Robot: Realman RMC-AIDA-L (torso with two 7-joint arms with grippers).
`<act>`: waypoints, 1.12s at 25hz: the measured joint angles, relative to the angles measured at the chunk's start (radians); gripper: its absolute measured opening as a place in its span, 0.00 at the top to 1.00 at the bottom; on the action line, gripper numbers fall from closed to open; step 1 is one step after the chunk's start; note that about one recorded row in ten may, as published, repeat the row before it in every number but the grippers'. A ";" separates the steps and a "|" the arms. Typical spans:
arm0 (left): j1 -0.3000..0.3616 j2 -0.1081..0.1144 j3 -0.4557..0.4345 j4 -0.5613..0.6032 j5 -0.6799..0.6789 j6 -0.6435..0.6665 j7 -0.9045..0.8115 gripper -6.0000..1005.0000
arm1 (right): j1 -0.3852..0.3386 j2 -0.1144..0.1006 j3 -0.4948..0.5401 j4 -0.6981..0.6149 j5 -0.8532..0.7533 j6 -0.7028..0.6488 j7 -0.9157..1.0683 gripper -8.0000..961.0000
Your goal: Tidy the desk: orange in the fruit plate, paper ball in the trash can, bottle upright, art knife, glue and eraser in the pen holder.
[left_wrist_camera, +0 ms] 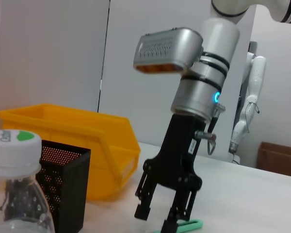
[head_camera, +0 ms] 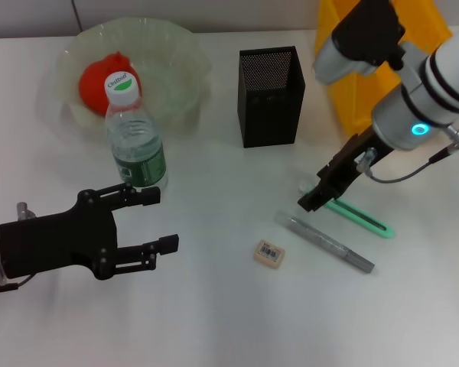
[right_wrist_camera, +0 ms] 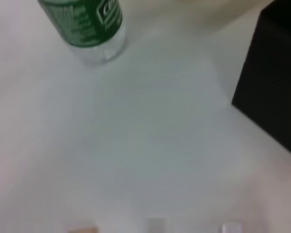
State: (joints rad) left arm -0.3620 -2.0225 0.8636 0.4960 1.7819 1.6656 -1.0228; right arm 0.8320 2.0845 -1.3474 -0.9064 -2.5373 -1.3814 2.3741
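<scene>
The orange lies in the translucent fruit plate at the back left. The bottle stands upright in front of the plate; it also shows in the left wrist view and the right wrist view. My left gripper is open and empty, just in front of the bottle. My right gripper is open, low over one end of the green art knife; the left wrist view shows this gripper with its fingers apart above the knife. The grey glue stick and the eraser lie on the table. The paper ball is out of view.
The black mesh pen holder stands at the back centre, behind the knife, and shows in the left wrist view and the right wrist view. A yellow bin stands at the back right, partly hidden by my right arm.
</scene>
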 joint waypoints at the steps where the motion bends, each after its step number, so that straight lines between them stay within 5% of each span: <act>1: 0.000 0.000 0.000 0.000 0.000 0.000 0.000 0.22 | 0.003 0.000 -0.007 0.009 -0.001 0.006 0.002 0.39; 3: 0.001 -0.001 0.000 -0.001 0.000 -0.001 0.000 0.22 | 0.005 0.000 -0.023 0.024 -0.005 0.018 0.005 0.30; 19: 0.010 -0.005 0.000 -0.002 0.001 -0.003 0.002 0.22 | 0.006 0.000 -0.069 0.053 -0.016 0.048 0.007 0.60; 22: 0.011 -0.005 0.000 -0.002 0.001 -0.003 0.003 0.22 | 0.006 0.001 -0.069 0.052 -0.018 0.047 0.007 0.82; 28: 0.013 -0.005 0.000 -0.002 0.000 -0.003 0.006 0.22 | -0.002 0.001 -0.070 0.038 -0.019 0.038 0.015 0.82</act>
State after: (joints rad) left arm -0.3494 -2.0279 0.8636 0.4939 1.7820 1.6627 -1.0171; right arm 0.8302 2.0855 -1.4176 -0.8680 -2.5565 -1.3438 2.3891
